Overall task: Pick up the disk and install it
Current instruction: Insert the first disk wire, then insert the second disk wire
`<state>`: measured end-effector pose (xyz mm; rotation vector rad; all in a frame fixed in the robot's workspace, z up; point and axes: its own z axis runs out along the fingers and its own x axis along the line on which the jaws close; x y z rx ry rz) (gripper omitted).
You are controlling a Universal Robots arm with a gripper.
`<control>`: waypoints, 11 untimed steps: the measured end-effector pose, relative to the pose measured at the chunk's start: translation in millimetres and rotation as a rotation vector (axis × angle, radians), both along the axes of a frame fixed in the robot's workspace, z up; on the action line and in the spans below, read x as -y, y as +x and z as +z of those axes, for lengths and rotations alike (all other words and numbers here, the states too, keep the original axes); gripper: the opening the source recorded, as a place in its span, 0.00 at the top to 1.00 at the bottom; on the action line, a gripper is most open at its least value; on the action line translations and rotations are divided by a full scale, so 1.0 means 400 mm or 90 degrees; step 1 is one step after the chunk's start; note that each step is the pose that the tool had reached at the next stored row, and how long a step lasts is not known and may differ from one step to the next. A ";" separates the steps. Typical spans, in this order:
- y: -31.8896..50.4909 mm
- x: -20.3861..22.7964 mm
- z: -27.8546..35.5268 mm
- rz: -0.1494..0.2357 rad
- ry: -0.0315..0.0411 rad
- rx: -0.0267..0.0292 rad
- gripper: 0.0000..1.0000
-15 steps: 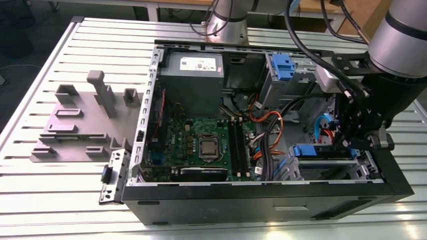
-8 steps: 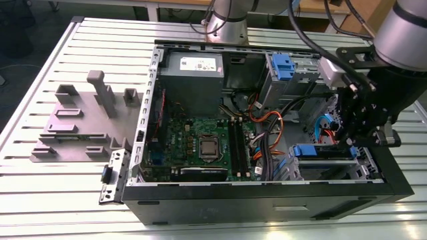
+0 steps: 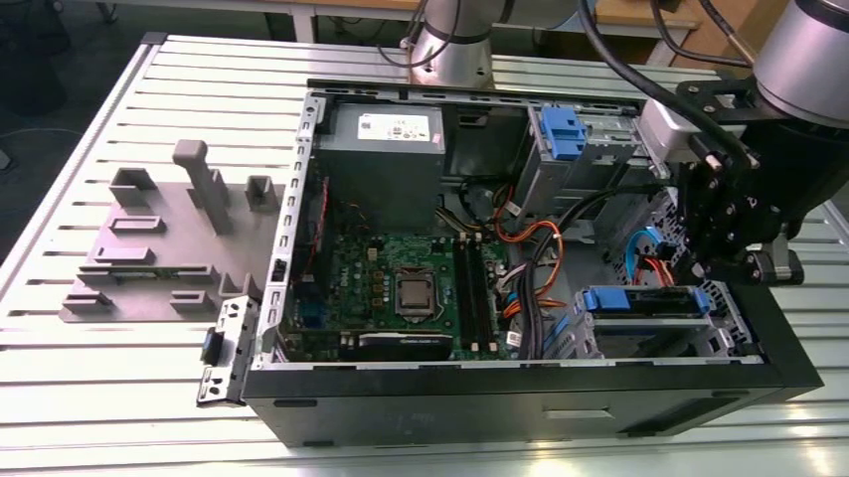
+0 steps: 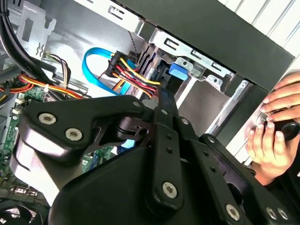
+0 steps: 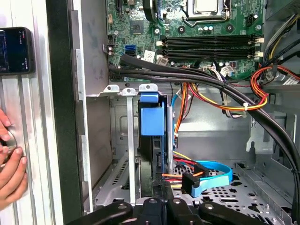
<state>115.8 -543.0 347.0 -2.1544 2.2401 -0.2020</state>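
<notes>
I see the disk (image 3: 646,301) seated in the drive cage at the computer case's (image 3: 531,397) 4 o'clock corner in the exterior view, blue carrier edge up. The gripper (image 3: 727,260) hangs just beside it, tight against the case wall and cables (image 5: 206,101). I cannot tell whether the jaws grip it.

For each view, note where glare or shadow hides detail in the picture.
Exterior view: the table slats glare pale, and the gripper is a dark mass. Second wrist view: the table slats wash out white. First wrist view: shadow darkens the drive cage interior.
</notes>
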 end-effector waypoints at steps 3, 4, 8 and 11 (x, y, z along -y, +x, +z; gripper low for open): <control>0.000 0.000 0.000 0.000 0.0000 -0.0001 0.89; 0.000 0.000 0.000 0.000 0.0000 -0.0001 0.89; 0.000 0.000 0.000 0.000 0.0000 -0.0005 0.89; -0.001 0.000 0.000 0.000 0.0000 -0.0005 0.89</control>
